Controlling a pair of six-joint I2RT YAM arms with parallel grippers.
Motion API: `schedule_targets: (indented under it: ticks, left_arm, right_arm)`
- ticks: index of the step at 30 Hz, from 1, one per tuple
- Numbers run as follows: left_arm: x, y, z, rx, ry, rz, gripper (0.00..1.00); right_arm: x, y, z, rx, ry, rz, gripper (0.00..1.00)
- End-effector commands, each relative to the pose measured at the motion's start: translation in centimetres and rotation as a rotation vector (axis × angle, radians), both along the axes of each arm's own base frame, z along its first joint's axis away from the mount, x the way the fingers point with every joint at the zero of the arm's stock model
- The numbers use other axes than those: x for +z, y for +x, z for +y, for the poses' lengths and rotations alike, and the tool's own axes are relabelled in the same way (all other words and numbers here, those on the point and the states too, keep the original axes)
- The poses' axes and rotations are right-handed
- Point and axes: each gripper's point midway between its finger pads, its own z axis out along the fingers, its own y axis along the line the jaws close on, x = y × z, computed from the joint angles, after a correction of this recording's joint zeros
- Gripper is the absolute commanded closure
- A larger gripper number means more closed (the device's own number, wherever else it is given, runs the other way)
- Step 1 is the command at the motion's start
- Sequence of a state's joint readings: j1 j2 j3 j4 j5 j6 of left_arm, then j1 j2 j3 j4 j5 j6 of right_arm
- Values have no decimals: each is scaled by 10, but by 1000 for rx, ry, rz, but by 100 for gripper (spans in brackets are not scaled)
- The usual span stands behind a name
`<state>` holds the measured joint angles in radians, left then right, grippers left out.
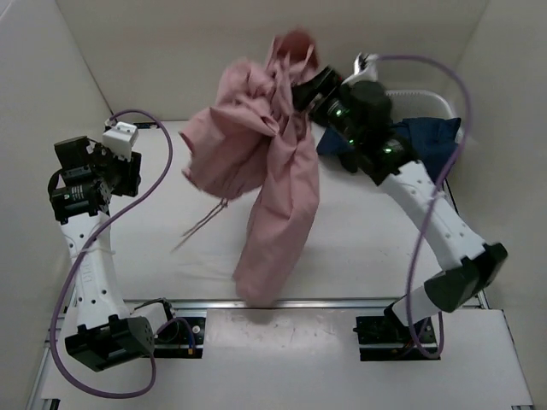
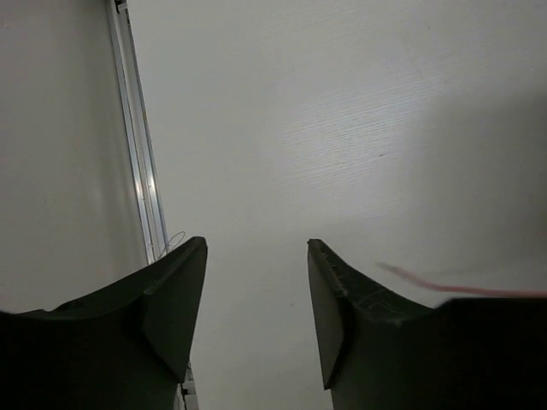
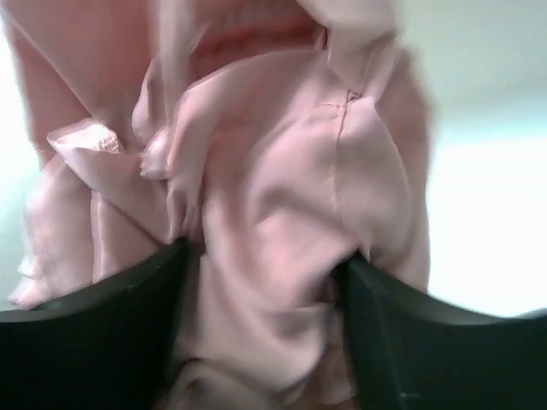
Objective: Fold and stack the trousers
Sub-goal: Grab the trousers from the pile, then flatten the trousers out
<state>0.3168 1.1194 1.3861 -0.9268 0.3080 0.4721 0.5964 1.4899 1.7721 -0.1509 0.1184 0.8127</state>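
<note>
The dusty-pink trousers hang bunched in the air over the back middle of the table, one long leg trailing down to the near edge and a drawstring dangling at the left. My right gripper is opening around the bunched cloth near its top, high over the table. In the right wrist view pink folds fill the gap between the two dark fingers. My left gripper is open and empty over the table's left side, well apart from the trousers. In the left wrist view its gripper frames bare table, with a pink drawstring showing at the right.
Dark blue clothes lie in a white basket at the back right, behind the right arm. A metal rail runs along the table's near edge. White walls close in the left, back and right sides.
</note>
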Motion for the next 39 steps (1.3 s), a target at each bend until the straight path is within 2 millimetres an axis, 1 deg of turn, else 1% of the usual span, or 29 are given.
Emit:
schedule_targets:
  ticks: [1,2,3,4,5,7,10,11,12,13,15,16,17,18,19,21,22,24,28,29,31,32,33,34,35,36,37,38,39]
  left_arm:
    - [8,9,6,-29,57,-20,36]
    - [6,11,8,-48,82,-13,33]
    - [-4,14,9,-57,85,15,32]
    - [-7,16,10,-65,92,24,32]
    - [-21,18,10,-84,107,60,32]
    - [-41,13,10,-117,116,133,32]
    - [-87,2,-11,-210,73,293,32]
    - [-101,-2,-20,-248,68,338,32]
    - [-123,-11,-34,-292,75,400,31]
    - [-136,-16,-44,-326,69,440,29]
    - [-161,-26,-71,-414,67,500,23]
    - [-170,-20,-80,-433,68,497,23]
    - [-176,-19,-86,-447,64,505,21]
    - [-183,-18,-100,-479,50,515,19]
    - [-199,-17,-104,-487,39,559,15]
    - [-215,-11,-113,-499,19,594,15]
    - [-228,-7,-117,-489,-2,649,15]
    - [-238,-3,-122,-483,-37,688,14]
    - [-245,4,-133,-499,-102,706,14]
    - [-248,-1,-137,-512,-109,718,16]
    - [-254,-6,-136,-519,-106,728,24]
    - [-260,-15,-139,-527,-107,753,39]
    - [-263,-18,-138,-527,-109,764,50]
    - [-265,-22,-138,-526,-110,774,63]
    - [-265,-25,-137,-526,-111,776,74]
    - [-266,-31,-137,-526,-112,780,86]
    - [-265,-33,-137,-526,-111,777,86]
    - [-264,-35,-136,-535,-104,770,86]
    - [-260,-42,-138,-558,-90,752,86]
  right_arm:
    - [-160,23,14,-2,-10,498,19]
    - [-191,25,12,25,-33,609,15]
    - [-222,18,-6,-11,-88,742,13]
    - [-241,15,-18,-35,-126,810,11]
    - [-257,10,-33,-57,-173,863,11]
    - [-259,4,-53,-97,-248,834,10]
    - [-253,6,-65,-95,-365,736,11]
    - [-242,8,-60,-40,-396,675,11]
    - [-241,-1,-42,105,-507,590,11]
    - [-260,-11,-37,177,-607,626,10]
    - [-280,-27,-26,284,-792,619,4]
    - [-293,-43,-23,352,-820,662,3]
    - [-304,-55,-16,428,-802,684,3]
    - [-339,-79,-13,520,-795,772,1]
    - [-348,-82,-3,570,-751,752,1]
    - [-366,-101,8,662,-708,768,1]
    - [-383,-107,12,684,-708,816,1]
    - [-412,-111,12,706,-753,896,1]
    - [-449,-119,18,746,-758,1016,1]
    - [-452,-115,23,757,-742,998,4]
    - [-453,-122,28,793,-700,1020,24]
    - [-453,-122,28,794,-700,1020,34]
    - [-448,-120,32,809,-692,1000,70]
    - [-442,-116,34,808,-690,992,89]
    - [-437,-109,31,807,-678,984,100]
    - [-427,-105,25,802,-679,981,100]
    - [-414,-94,22,770,-676,953,100]
    - [-373,-64,16,692,-623,861,100]
    - [-345,-43,14,642,-577,786,100]
